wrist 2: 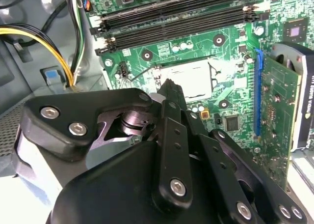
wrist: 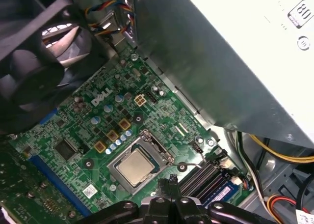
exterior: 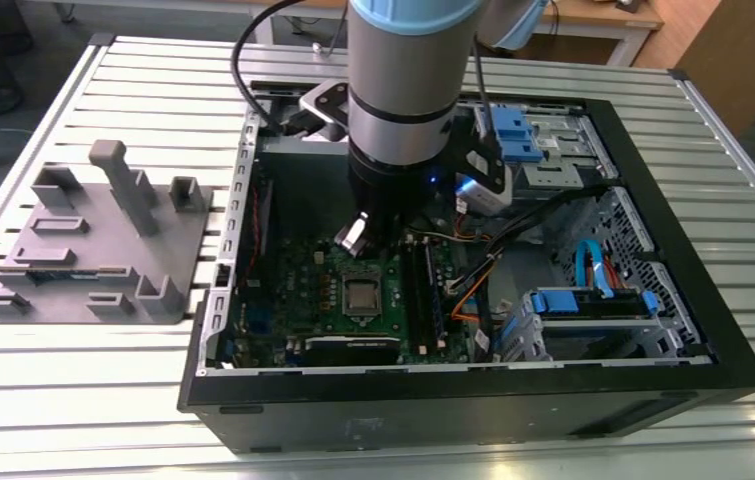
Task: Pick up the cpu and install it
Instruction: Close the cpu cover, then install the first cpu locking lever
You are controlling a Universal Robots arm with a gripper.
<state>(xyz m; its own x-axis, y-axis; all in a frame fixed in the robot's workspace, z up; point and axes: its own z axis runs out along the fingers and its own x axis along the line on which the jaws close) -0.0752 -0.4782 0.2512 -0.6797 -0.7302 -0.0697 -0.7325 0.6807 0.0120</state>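
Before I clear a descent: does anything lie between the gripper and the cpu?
No. In the first wrist view, bare green motherboard and the socket frame's edge separate the gripper from the cpu, seated in its socket.

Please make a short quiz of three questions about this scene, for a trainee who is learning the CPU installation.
1. True or false: the cpu lies inside the socket frame on the motherboard.
2. In the exterior view, on which side of the computer case does the grey plastic fixture stand?
A. the exterior view's left
B. the exterior view's right
C. inside the case
3. Fill in: the gripper hangs above the ____ inside the case.

Key
1. True. In the first wrist view the silvery chip sits in the frame.
2. A. It stands on the slatted table, outside the case.
3. motherboard. The gripper is close to the socket.
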